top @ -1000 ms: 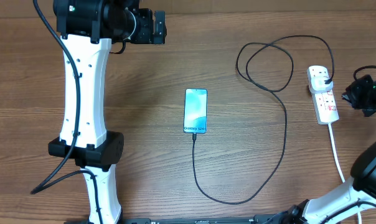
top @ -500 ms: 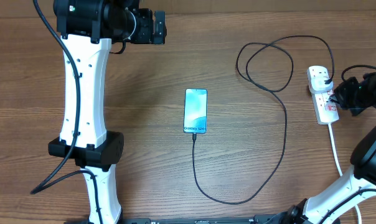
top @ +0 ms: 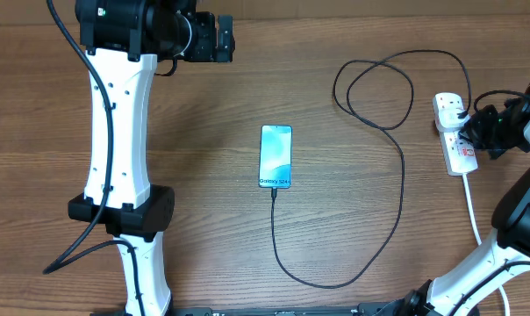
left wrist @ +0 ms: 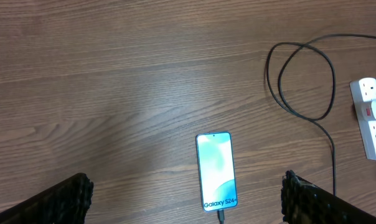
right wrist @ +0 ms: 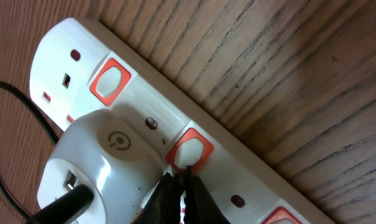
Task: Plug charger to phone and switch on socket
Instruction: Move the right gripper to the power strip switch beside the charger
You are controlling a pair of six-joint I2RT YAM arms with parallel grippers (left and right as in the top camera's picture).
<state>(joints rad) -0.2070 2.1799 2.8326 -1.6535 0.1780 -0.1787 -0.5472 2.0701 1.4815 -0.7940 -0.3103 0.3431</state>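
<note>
So the right gripper (right wrist: 178,190) has its jaws pinched together with nothing between them. The joined tips sit right on a red-framed switch (right wrist: 189,149) of the socket (top: 455,133). I can't tell whether that switch is actually pushed in.

Just left of the tips in the wrist view, a round white adapter (right wrist: 101,165) is plugged into the strip and crowds that switch pretty tightly. A black lead comes out of its lower end. A second red switch (right wrist: 110,81) lies further up the strip, well clear of the jaws.

The left gripper (left wrist: 185,190) hangs high over the table (top: 204,202) with its jaws spread wide and holding nothing. The phone (left wrist: 216,171) lies flat on the wood below the gap between them, a bit nearer the right-hand jaw, with its screen lit.

The charger (top: 403,180) meets the phone's bottom edge and swings round in a long curve. It then piles into loops between the phone and the socket, off to the side of the right jaws. A white cord (top: 476,219) trails from the socket's other end toward the right arm's base.
</note>
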